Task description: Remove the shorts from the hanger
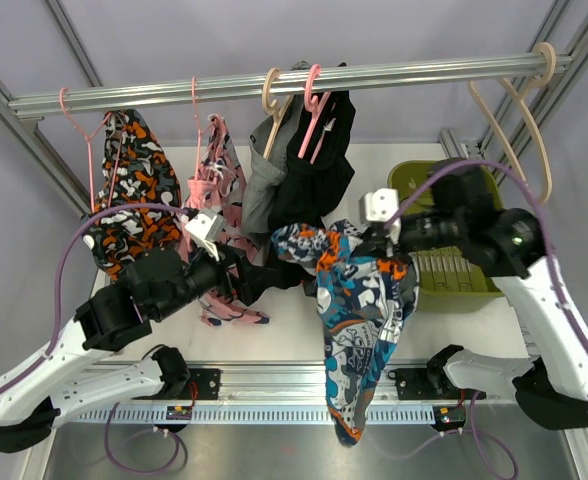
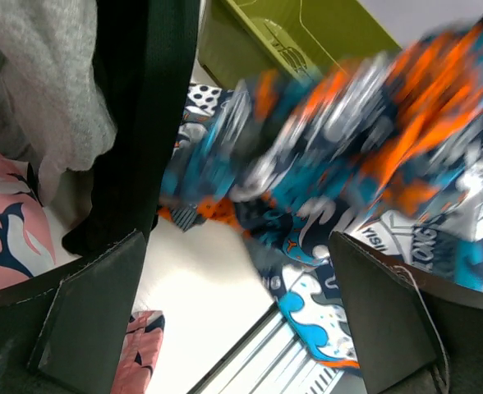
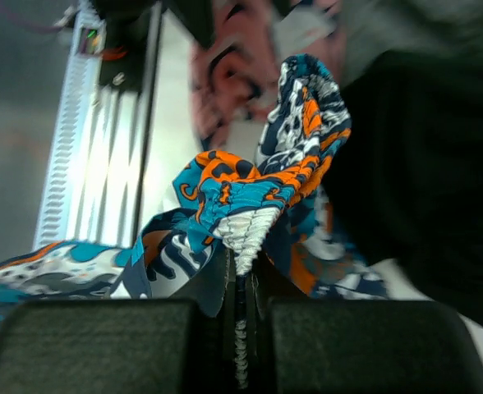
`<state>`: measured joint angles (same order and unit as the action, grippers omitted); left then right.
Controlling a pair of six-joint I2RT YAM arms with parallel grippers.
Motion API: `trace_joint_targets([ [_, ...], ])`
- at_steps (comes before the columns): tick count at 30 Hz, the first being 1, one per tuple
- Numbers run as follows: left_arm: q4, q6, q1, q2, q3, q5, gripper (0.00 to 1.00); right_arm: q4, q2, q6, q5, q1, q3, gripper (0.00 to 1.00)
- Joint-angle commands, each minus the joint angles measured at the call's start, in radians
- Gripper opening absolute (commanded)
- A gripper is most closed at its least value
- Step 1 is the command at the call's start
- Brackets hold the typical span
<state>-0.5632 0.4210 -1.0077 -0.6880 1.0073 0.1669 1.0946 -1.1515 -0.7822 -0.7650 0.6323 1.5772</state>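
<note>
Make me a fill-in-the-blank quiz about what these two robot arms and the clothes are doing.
The right gripper is ____ on the patterned shorts.
The left gripper stands ____, holding nothing.
The black shorts hang from a ____ hanger.
The plastic bin is ____.
Missing: shut; open; pink; green.

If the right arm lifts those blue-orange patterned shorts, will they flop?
Probably floppy: the patterned shorts sag in folds from the right tool, shut on a bunched edge. Likely light, as that thin pinch holds them.
</note>
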Motion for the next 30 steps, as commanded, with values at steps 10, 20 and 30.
trace_joint_targets([
  [10,0.111,-0.037,-0.006,-0.024,0.043,-0.033,0.99,-0.324,0.041,0.264,0.378,-0.246,0.516,0.0],
  [20,0.115,-0.051,-0.006,-0.021,0.051,-0.047,0.99,-0.481,-0.008,0.232,0.645,-0.35,0.664,0.0],
  [30,0.112,-0.048,-0.006,0.018,0.027,-0.056,0.99,-0.568,0.01,0.176,0.74,-0.448,0.526,0.0],
])
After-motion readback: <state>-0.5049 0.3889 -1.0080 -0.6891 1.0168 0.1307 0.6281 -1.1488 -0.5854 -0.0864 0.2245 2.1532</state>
